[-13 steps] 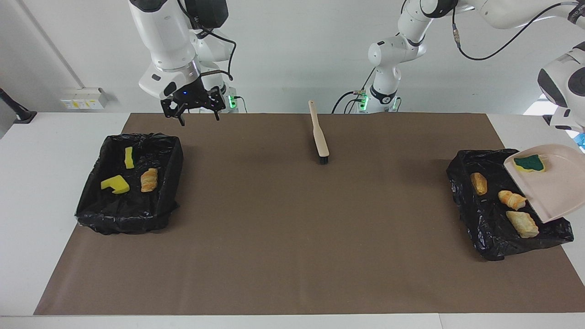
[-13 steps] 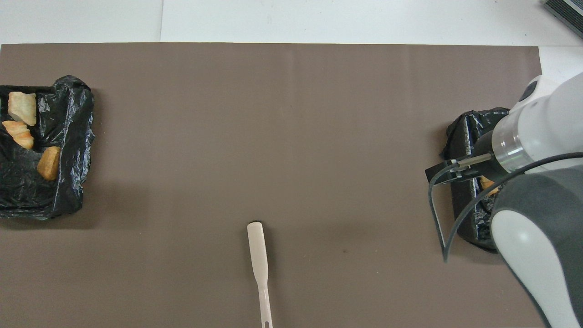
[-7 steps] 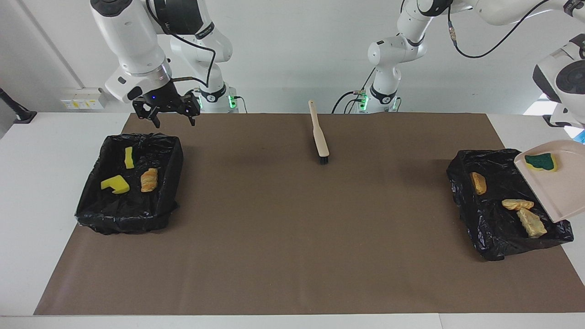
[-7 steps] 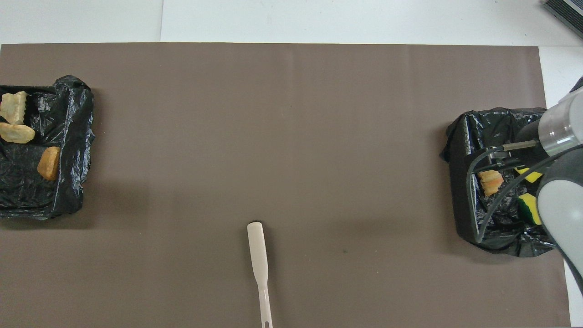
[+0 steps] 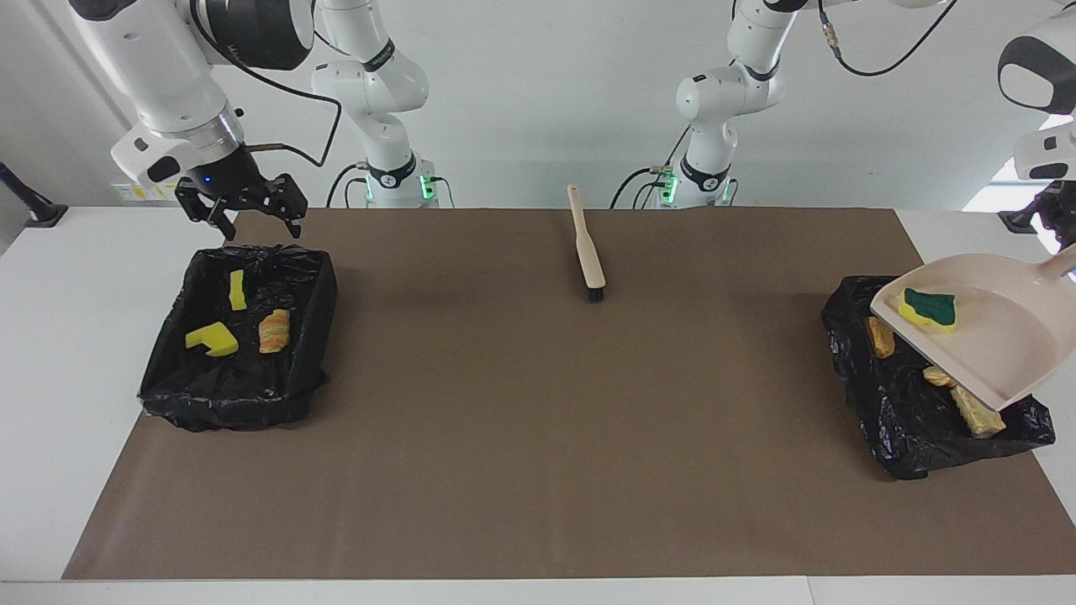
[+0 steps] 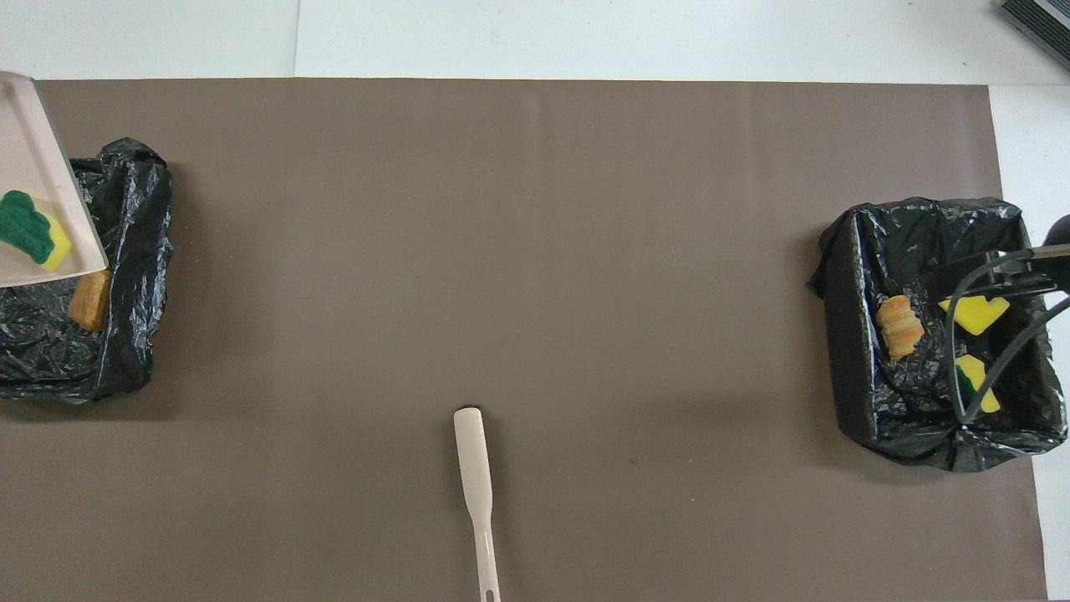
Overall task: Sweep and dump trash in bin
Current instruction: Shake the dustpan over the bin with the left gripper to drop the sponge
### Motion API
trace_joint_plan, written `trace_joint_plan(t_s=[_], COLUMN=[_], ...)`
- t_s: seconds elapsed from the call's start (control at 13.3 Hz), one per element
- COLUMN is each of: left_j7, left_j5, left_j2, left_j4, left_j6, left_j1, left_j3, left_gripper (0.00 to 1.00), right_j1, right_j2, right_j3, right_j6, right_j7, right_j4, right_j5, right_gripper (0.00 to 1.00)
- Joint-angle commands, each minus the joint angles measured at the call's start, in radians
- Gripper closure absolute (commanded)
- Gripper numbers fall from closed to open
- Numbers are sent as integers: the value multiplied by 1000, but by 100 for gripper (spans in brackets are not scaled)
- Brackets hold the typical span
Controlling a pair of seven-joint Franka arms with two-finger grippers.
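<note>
Two black-lined bins at table ends. Brush (image 5: 588, 248) lies nearest robots, bristles down. Right gripper (image 5: 252, 222) over its bin's (image 5: 238, 402) 12 o'clock rim, fingers apart, empty. Left gripper, out of view, closed; dustpan (image 5: 1000, 336) tilted over other bin (image 5: 899, 445). Green-topped sponge (image 5: 928, 307) on pan; other scraps inside bins.

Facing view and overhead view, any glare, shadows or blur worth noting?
Facing view: sharp, evenly lit; soft shadows on the mat beside both bins, glints on the bin liner. Overhead view: sharp too, the same soft shadows, a faint one beside the brush.
</note>
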Motion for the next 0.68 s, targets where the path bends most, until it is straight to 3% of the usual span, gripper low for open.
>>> trace_joint_plan(t_s=[0.0, 0.3, 0.6], left_j7=[-155, -592, -993], left_j5=[-72, -180, -291], left_j2=[-34, -141, -151], left_j4=[-28, -195, -272], left_j6=[-109, -158, -123], left_j1=[-70, -242, -382], left_j3=[1, -2, -3], left_gripper=[100, 100, 100], right_j1=[6, -35, -29], right_j2=[-15, -22, -28], right_j3=[4, 24, 23], right_j6=[-81, -80, -77], right_j7=[64, 66, 63], right_j4=[30, 75, 70], right_j5=[19, 49, 49], right_gripper=[0, 0, 0])
